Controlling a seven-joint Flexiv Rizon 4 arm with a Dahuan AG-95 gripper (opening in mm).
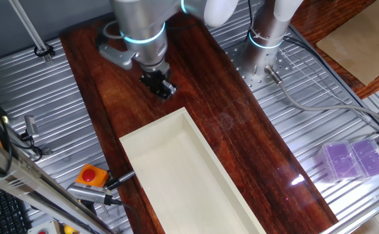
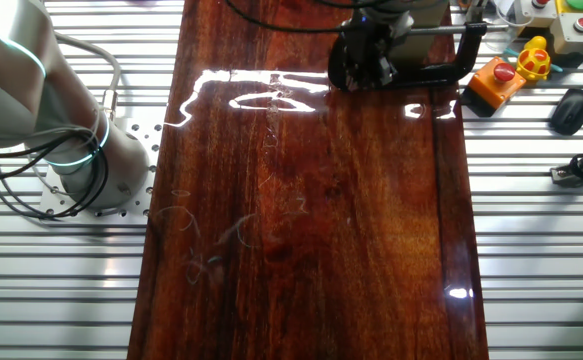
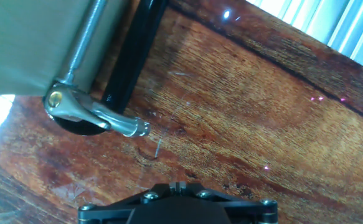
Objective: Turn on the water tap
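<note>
The water tap (image 3: 84, 112) is a small chrome fitting with a short lever (image 3: 126, 126) that points right, over a black base. It shows in the hand view at left, next to its black spout. The spout also shows in the other fixed view (image 2: 449, 62). My gripper (image 3: 178, 185) is at the bottom edge of the hand view, a little short of the lever and not touching it, fingertips together and empty. In one fixed view the gripper (image 1: 159, 84) hangs low over the table just beyond the white box. In the other fixed view the gripper (image 2: 364, 58) hides the lever.
A long white box (image 1: 189, 172) lies on the dark wooden table (image 1: 241, 143), close in front of the gripper. An orange button box (image 2: 495, 80) and a black mouse (image 2: 571, 108) lie beside the tap's black spout. A purple container (image 1: 353, 159) sits at the right.
</note>
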